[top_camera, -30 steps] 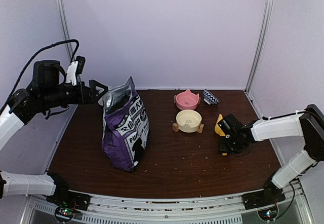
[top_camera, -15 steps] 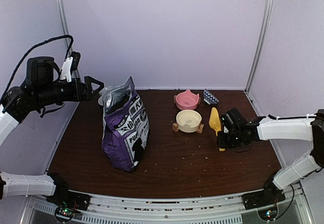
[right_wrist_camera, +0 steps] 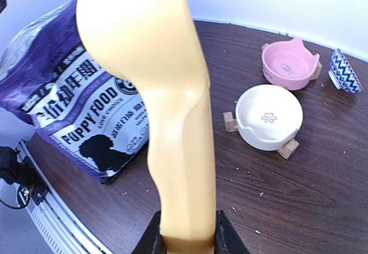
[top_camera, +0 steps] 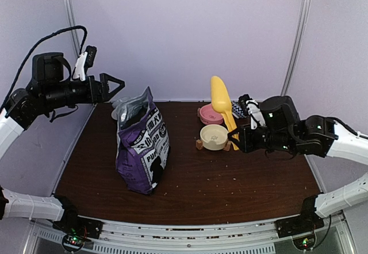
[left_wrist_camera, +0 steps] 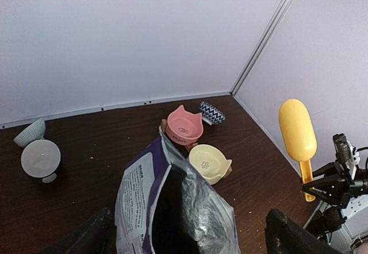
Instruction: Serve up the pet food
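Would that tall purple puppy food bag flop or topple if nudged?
Probably floppy: the purple bag has crinkled, soft sides and a gaping top. It stands upright and tall, so a high push might tip it and spill food.

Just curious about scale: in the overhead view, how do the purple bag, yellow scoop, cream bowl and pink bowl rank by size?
1. Purple printed pet-food bag.
2. Yellow plastic scoop, held up nearer the camera, so unsure.
3. Cream round bowl and pink cat-eared bowl: alike, unranked.
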Tool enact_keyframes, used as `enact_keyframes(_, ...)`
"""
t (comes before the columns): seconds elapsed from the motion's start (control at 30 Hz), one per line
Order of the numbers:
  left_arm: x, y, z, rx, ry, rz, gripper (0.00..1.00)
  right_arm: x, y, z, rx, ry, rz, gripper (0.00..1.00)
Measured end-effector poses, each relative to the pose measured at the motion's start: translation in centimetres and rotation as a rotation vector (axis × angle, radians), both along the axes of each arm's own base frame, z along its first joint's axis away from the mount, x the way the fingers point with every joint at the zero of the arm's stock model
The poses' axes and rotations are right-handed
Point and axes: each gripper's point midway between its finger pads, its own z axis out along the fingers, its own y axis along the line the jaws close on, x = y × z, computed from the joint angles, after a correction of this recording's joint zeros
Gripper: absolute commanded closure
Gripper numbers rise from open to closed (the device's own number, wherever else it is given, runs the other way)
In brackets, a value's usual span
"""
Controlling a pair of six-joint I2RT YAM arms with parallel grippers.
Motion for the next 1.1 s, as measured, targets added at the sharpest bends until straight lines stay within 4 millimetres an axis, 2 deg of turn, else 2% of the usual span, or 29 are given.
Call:
enact_keyframes(0.1, -1.1, -0.9, 0.0, -0.035, 0.005, -0.036, 0.08, -1.8, 2.3, 2.1, -0.018, -0.053, 0.075, 1.0)
enact_keyframes(0.2, -2.4, -1.9, -0.4, -0.064, 0.024, -0.075, 0.08, -3.1, 4.9, 3.3, -0.078, -0.111, 0.134, 1.0)
enact_keyframes(0.27, -3.3, -2.6, -0.7, -0.086, 0.041, -0.098, 0.08, -3.6, 6.6, 3.5, -0.127, -0.14, 0.165, 1.0)
enact_keyframes(0.37, -4.0, -3.8, -0.4, -0.123, 0.053, -0.132, 0.09, -3.4, 8.0, 3.0, -0.195, -0.168, 0.185, 1.0)
enact_keyframes(0.5, -4.7, -6.5, 0.0, -0.161, 0.072, -0.195, 0.1, -3.2, 8.1, 2.6, -0.246, -0.207, 0.199, 1.0)
enact_keyframes(0.6, -4.9, -9.6, -0.1, -0.184, 0.105, -0.254, 0.12, -3.0, 7.5, 2.8, -0.27, -0.253, 0.196, 1.0)
enact_keyframes(0.8, -4.2, -13.7, -0.9, -0.211, 0.175, -0.302, 0.12, -2.3, 6.2, 3.3, -0.379, -0.356, 0.17, 1.0)
enact_keyframes(0.9, -4.5, -14.6, -0.1, -0.242, 0.176, -0.319, 0.11, -1.7, 5.3, 3.2, -0.454, -0.402, 0.139, 1.0)
enact_keyframes(1.1, -4.0, -14.8, 1.4, -0.322, 0.179, -0.282, 0.1, -0.8, 3.7, 3.6, -0.579, -0.486, 0.091, 1.0)
